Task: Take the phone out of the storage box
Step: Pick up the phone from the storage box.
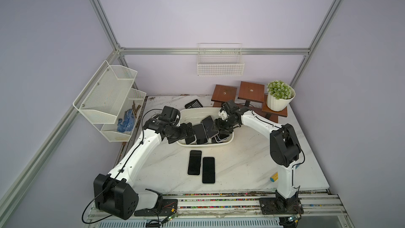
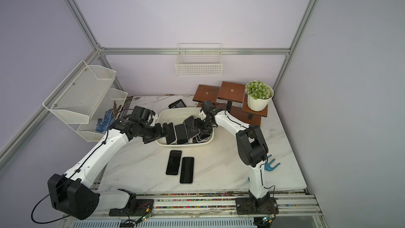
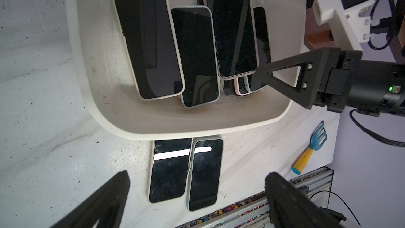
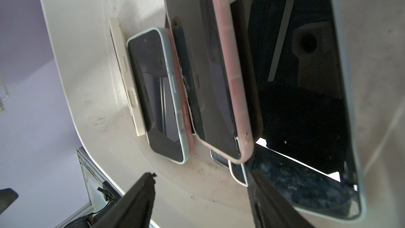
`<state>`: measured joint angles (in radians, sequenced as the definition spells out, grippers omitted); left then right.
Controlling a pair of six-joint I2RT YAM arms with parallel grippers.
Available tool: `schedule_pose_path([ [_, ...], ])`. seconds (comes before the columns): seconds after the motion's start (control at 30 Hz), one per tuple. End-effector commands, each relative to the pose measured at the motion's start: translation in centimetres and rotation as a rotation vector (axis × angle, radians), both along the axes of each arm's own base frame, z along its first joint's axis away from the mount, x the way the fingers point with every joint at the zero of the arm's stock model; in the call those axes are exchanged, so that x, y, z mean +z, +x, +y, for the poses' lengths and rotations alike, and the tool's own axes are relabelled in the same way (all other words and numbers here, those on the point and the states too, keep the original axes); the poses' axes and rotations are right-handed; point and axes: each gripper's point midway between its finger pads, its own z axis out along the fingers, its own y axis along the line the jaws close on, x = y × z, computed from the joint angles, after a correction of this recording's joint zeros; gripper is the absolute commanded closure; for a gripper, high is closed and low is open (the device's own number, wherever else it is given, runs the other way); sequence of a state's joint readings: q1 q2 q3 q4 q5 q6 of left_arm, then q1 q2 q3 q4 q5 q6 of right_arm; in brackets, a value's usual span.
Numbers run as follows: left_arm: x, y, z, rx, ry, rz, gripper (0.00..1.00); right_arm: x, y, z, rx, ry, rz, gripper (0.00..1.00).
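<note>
Phones (image 1: 199, 133) lie heaped, screens up, inside the storage box (image 1: 197, 114) in both top views. We also see two more phones (image 1: 194, 162) flat on the worktop (image 1: 241, 161), side by side just outside the box's rim on the robot's side. We find the left tool (image 1: 191, 133) over the box's end nearer the left arm. The right tool (image 1: 217, 127) reaches into the opposite end, among the stack there.

From the left wrist view, the left tool (image 3: 197, 177) hangs released, fingers spread wide with nothing between them. Across the box, one finger of the right tool (image 3: 263, 73) sits right at the end of the pink-cased phone (image 3: 232, 27), topmost in the box.

From the right wrist view, the right tool (image 4: 201, 178) has its fingers apart with bare box floor between them. The pink-cased phone's (image 4: 197, 62) corner lies just beyond their tips, and we see nothing clamped.
</note>
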<state>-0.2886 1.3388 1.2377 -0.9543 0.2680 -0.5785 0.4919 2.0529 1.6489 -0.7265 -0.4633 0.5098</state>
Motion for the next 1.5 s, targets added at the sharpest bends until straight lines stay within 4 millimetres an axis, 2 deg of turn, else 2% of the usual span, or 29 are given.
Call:
schedule_pose_path([
  [0.0, 1.6, 0.8, -0.4, -0.034, -0.029, -0.056, 0.00, -0.1, 0.7, -0.1, 0.004, 0.006, 0.001, 0.28],
  [0.23, 1.5, 0.8, -0.2, -0.028, -0.029, -0.050, 0.00, -1.6, 0.9, -0.6, -0.005, -0.032, 0.016, 0.29],
  [0.53, 1.4, 0.7, 0.0, -0.028, -0.032, -0.044, 0.00, -3.1, 1.6, 0.2, 0.012, -0.004, 0.026, 0.33],
  [0.57, 1.4, 0.6, 0.1, -0.028, -0.028, -0.042, 0.00, -3.2, 1.7, 0.4, 0.014, 0.003, 0.028, 0.39],
  [0.83, 1.2, -0.3, 1.0, -0.008, -0.016, -0.033, 0.00, -4.0, 2.0, 1.3, 0.002, 0.056, 0.039, 0.55],
  [1.17, 1.1, -0.7, 1.7, -0.001, -0.007, -0.026, 0.00, -4.0, 2.7, 2.9, -0.052, 0.195, 0.028, 0.67],
  [1.3, 1.1, -0.6, 1.9, 0.004, -0.008, -0.023, 0.00, -3.9, 2.9, 2.8, -0.059, 0.196, 0.021, 0.78],
  [1.47, 1.0, -0.4, 1.7, -0.002, -0.020, -0.022, 0.00, -2.5, 3.1, 2.2, -0.062, 0.170, -0.023, 0.94],
])
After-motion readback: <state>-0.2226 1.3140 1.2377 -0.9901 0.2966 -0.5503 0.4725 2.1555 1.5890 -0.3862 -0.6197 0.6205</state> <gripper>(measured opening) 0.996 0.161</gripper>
